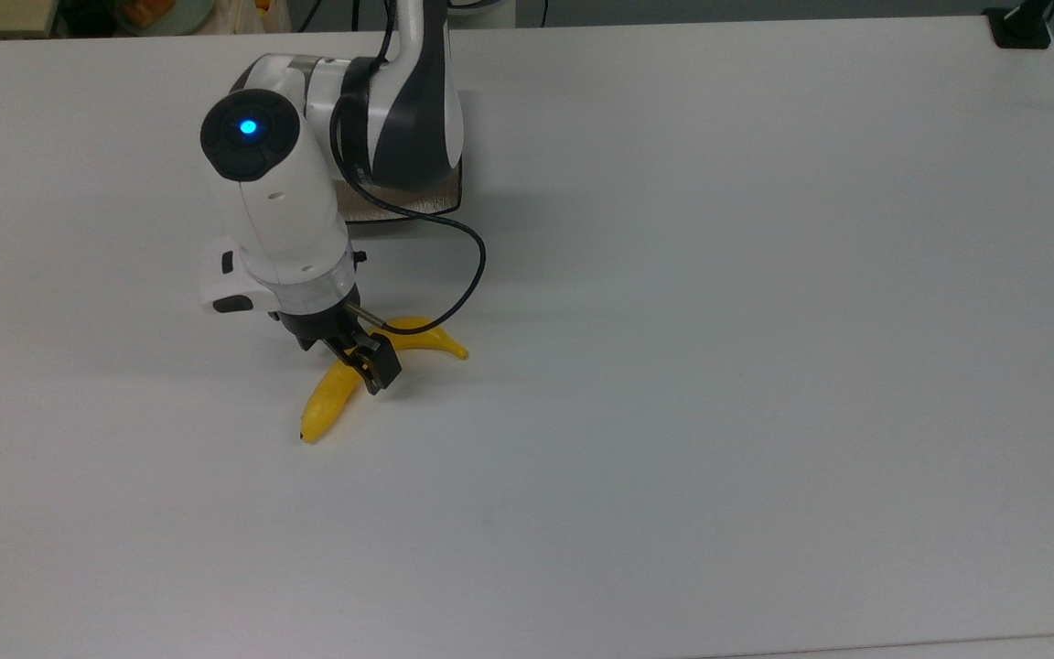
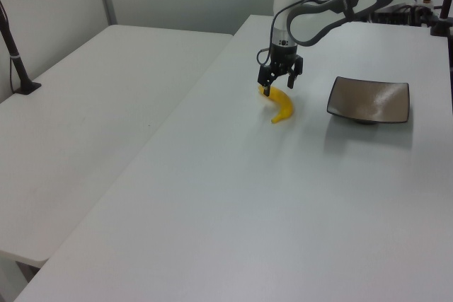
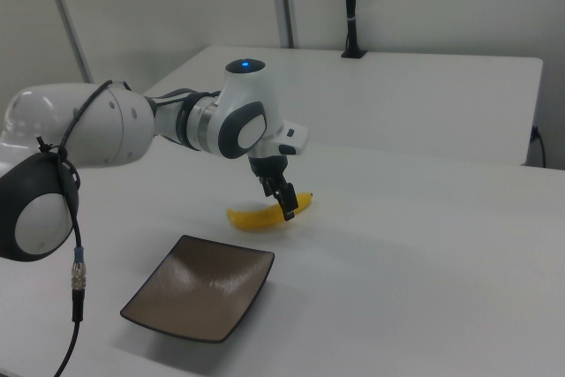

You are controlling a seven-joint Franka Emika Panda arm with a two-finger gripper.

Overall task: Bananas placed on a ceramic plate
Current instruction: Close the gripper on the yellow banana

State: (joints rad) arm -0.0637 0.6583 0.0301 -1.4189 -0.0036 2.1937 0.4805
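Note:
The yellow banana (image 1: pixel 326 405) lies flat on the white table (image 1: pixel 719 366), its curve pointing toward the top view's top. My gripper (image 1: pixel 368 368) is down over the banana's middle, open, with one finger on each side of it. In the left view the gripper (image 2: pixel 277 85) hangs just above the banana (image 2: pixel 283 109), fingers spread. The right view has the gripper (image 3: pixel 284 204) at the banana (image 3: pixel 250 216) too. The square brown-grey ceramic plate (image 2: pixel 369 100) sits bare to the left view's right of the banana. My arm covers most of the plate (image 1: pixel 450 190) in the top view.
A black clamp (image 1: pixel 1021 27) sits at the table's corner in the top view's upper right. A second white table (image 2: pixel 92 97) with a black post (image 2: pixel 15 61) adjoins on the left view's left. A wide stretch of bare table lies on the top view's right.

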